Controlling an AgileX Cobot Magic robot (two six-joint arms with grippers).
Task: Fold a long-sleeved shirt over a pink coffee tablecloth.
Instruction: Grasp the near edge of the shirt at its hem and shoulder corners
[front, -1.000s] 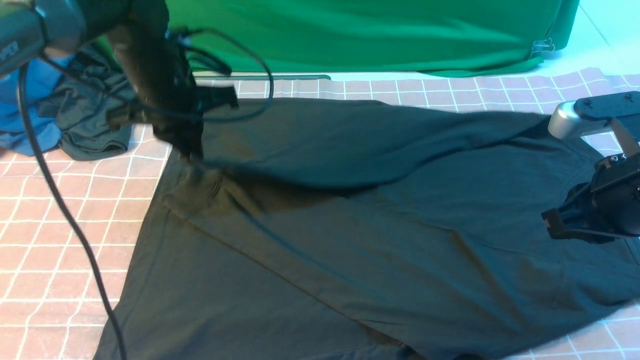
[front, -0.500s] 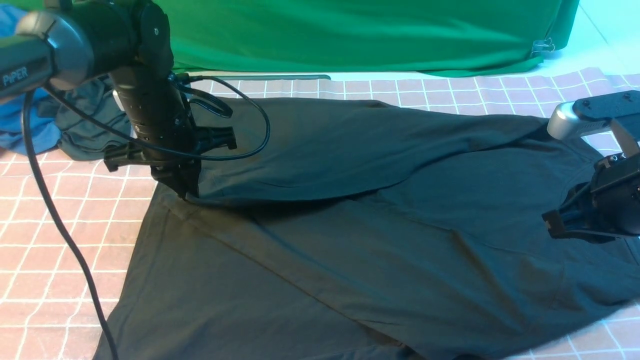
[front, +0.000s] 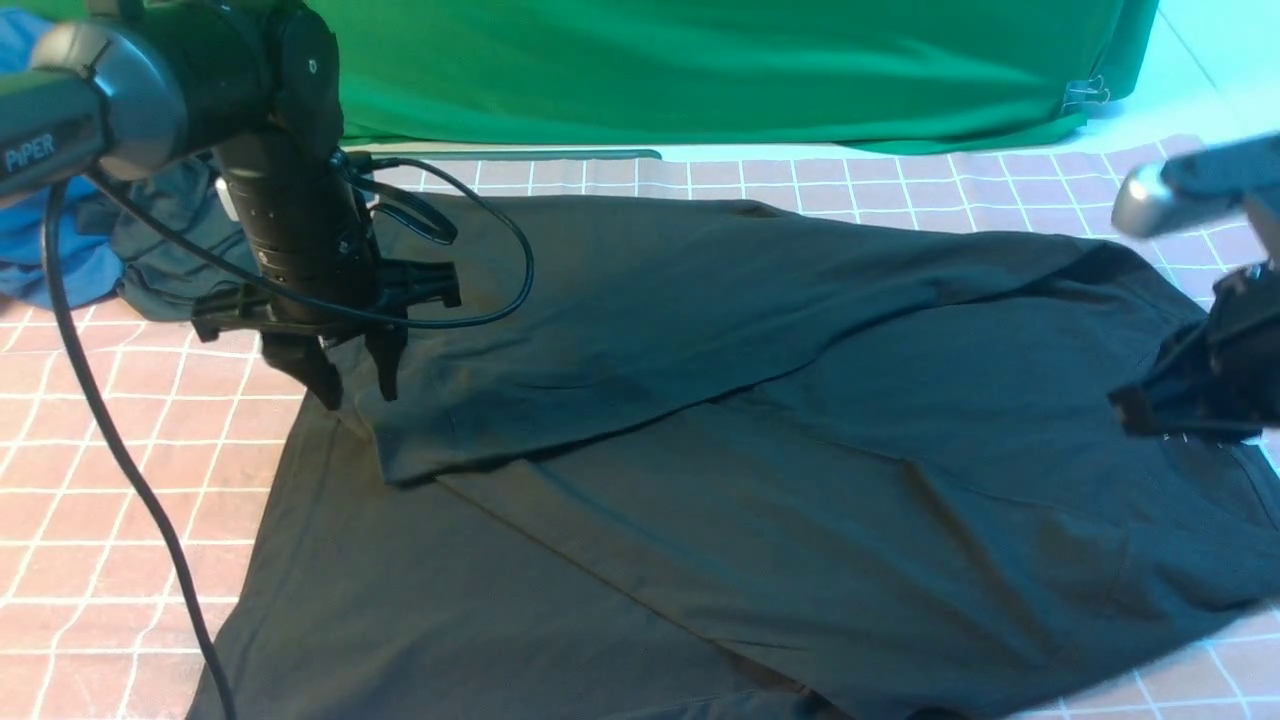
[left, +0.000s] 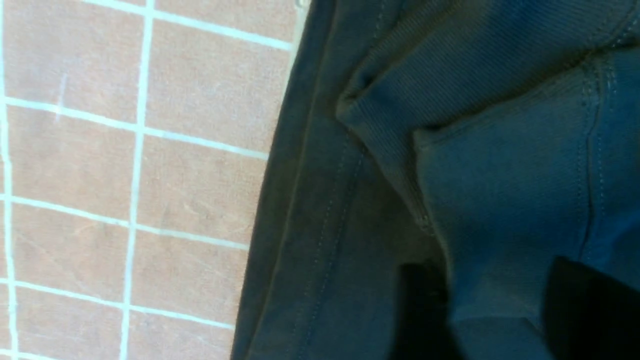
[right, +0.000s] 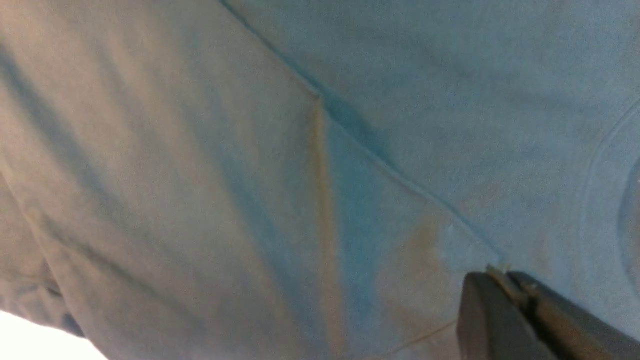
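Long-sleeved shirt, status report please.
Left gripper open above sleeve end. Right gripper shut, over long-sleeved shirt. Shirt flat on pink tablecloth, sleeve folded across. Bunched garments far left, off the shirt.

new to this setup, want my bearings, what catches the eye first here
A big black long-sleeved shirt lies spread across the pink coffee tablecloth, one sleeve folded over its body. The left hand hangs open over that sleeve's cuff end at the shirt's left edge. A green cloth lies behind.

shirt (front: 800, 480) 1 | tablecloth (front: 100, 480) 1 | green cloth (front: 700, 70) 1 | bunched garment (front: 165, 285) 1 | blue cloth (front: 22, 255) 1 | arms (front: 290, 220) (front: 1195, 185) 2
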